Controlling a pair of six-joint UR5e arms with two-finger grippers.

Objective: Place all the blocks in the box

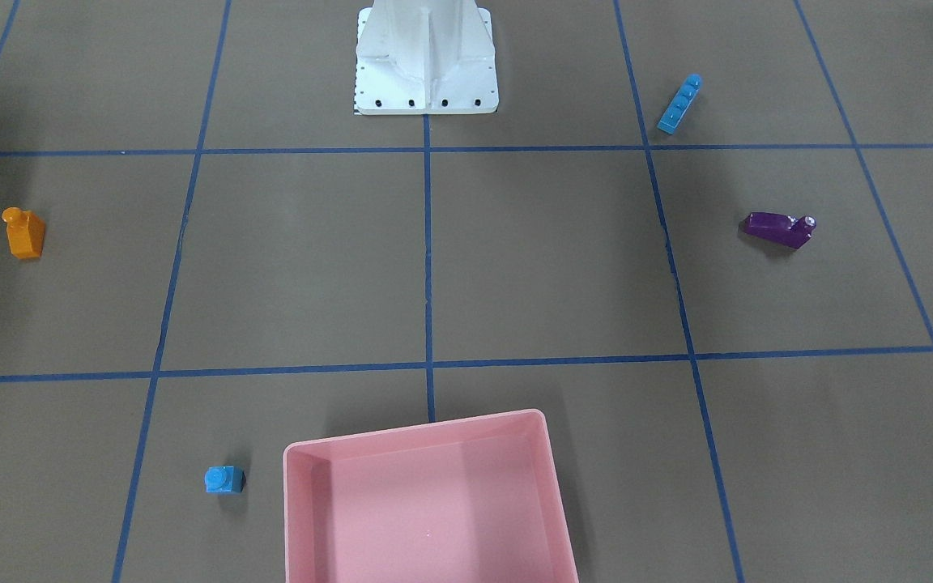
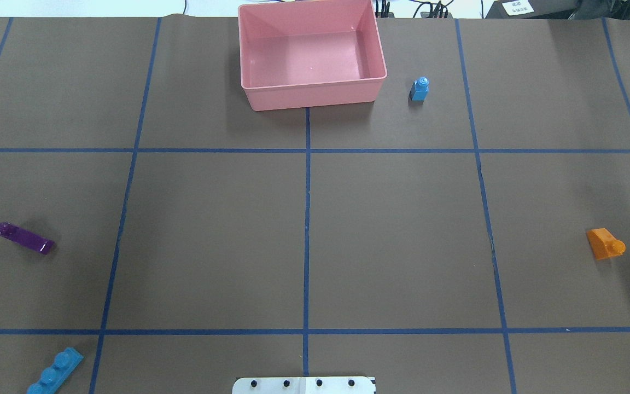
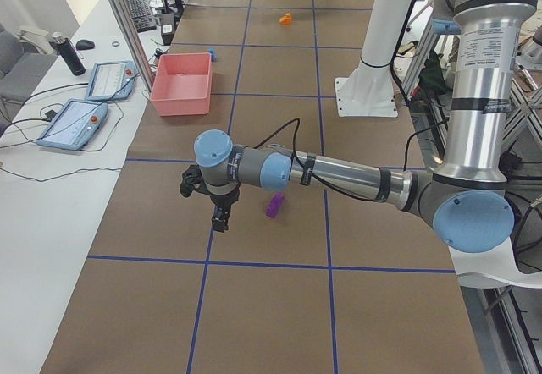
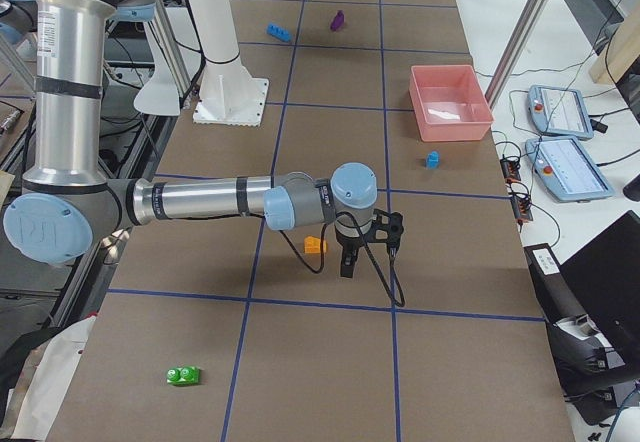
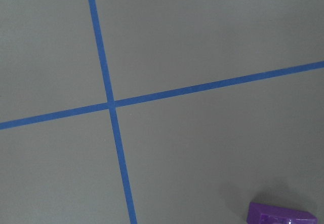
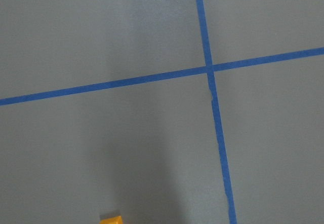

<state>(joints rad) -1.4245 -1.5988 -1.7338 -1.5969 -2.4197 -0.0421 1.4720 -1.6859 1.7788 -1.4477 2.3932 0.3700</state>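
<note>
The pink box (image 2: pixel 309 94) stands empty at the table's far middle; it also shows in the front view (image 1: pixel 418 429). The small blue brick (image 2: pixel 419 89) lies beside it. The orange brick (image 2: pixel 605 244) lies at the right, the purple sloped brick (image 2: pixel 24 238) at the left, and the long blue brick (image 2: pixel 55 373) at the near left. The green brick (image 4: pixel 183 374) lies beyond the right arm. My left gripper (image 3: pixel 220 220) hovers next to the purple brick (image 3: pixel 274 206). My right gripper (image 4: pixel 347 265) hovers next to the orange brick (image 4: pixel 315 245). Both are open.
The white pedestal (image 1: pixel 426 81) stands at the robot's side of the table, in the middle. Blue tape lines grid the brown table cover. Two tablets (image 3: pixel 72 124) and cables lie on the bench past the box.
</note>
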